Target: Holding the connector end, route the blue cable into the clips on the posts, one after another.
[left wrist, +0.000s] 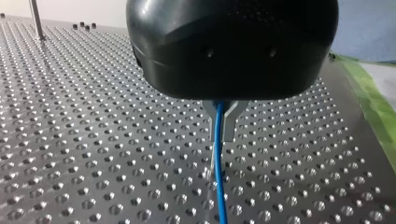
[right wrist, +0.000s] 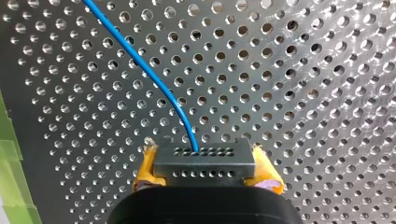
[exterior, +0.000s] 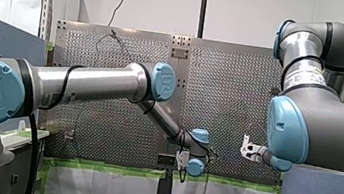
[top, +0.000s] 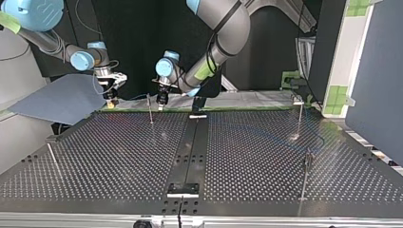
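Blue cable (right wrist: 154,74) left the connector (right wrist: 204,169), which my right gripper (right wrist: 204,158) clamped in yellow-padded fingers, and passed through my left gripper (left wrist: 220,130), metal fingers closed on it, farther from the connector; risk: over-tight pinch could stall sliding and tug the connector loose.

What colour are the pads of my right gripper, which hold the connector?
Yellow; the pads show best in the right wrist view, clamping the dark connector.

Reaches my left arm (exterior: 91,79) just past the middle, left gripper (left wrist: 220,134) pinching the blue cable (left wrist: 218,182) between metal fingers (left wrist: 229,123). Holds my right arm (exterior: 322,127) bent at the front view's right, right gripper (right wrist: 204,156) clamping the connector (right wrist: 204,167) with yellow pads (right wrist: 145,169).
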Controlling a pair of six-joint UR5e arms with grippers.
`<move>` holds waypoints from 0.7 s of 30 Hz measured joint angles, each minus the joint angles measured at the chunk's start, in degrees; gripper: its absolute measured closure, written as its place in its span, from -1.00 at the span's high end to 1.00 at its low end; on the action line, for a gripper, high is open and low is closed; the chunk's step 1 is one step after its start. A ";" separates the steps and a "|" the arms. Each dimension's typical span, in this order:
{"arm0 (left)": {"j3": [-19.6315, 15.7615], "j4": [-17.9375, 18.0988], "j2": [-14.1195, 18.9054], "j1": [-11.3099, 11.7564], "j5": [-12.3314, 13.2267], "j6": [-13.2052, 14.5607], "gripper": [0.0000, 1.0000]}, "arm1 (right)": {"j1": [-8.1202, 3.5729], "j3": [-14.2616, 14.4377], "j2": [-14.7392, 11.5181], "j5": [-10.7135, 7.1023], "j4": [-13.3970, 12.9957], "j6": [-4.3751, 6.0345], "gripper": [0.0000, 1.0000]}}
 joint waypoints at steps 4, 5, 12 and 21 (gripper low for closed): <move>0.03 0.03 0.00 0.36 -0.10 0.03 -1.00 | 0.11 -0.40 -0.01 0.01 0.05 0.12 -1.00; 0.03 0.05 0.00 0.46 -0.17 0.03 -1.00 | 0.13 -0.50 0.00 0.03 0.05 0.18 -1.00; 0.06 0.51 0.00 1.16 -1.09 0.13 -1.00 | 0.29 -0.84 0.03 1.02 -0.15 0.35 -1.00; 0.08 1.84 -0.04 0.94 -0.77 1.75 -1.00 | 0.84 -0.87 0.04 3.72 -0.86 0.36 -1.00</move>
